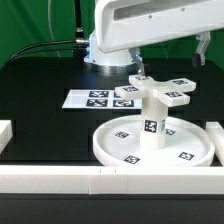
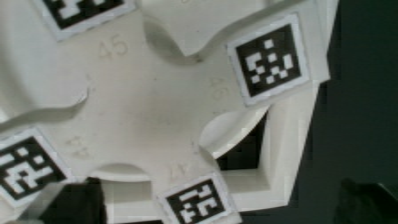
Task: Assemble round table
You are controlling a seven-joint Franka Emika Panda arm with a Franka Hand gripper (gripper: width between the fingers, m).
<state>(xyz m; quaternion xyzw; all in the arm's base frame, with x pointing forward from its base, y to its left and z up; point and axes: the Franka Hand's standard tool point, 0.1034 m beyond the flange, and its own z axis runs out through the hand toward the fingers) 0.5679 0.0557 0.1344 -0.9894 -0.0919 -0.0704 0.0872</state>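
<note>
The large round disc [image 1: 150, 148] lies on the table at the front. The short thick leg [image 1: 152, 122] stands upright on its middle. The cross-shaped piece [image 1: 160, 93] sits flat on top of the leg. It fills the wrist view [image 2: 160, 110], with tags on its arms. My gripper [image 1: 142, 72] hangs just above the near right arm of the cross. In the wrist view the gripper [image 2: 217, 205] is open. Its dark fingers [image 2: 63, 205] stand wide apart on either side of one tagged arm, and the far finger is clear of it.
The marker board [image 1: 98, 98] lies flat behind the disc toward the exterior view's left. Long white border rails run along the front [image 1: 90, 182], with ends at the left [image 1: 5, 135] and right [image 1: 215, 135]. The arm's base [image 1: 105, 50] stands at the back.
</note>
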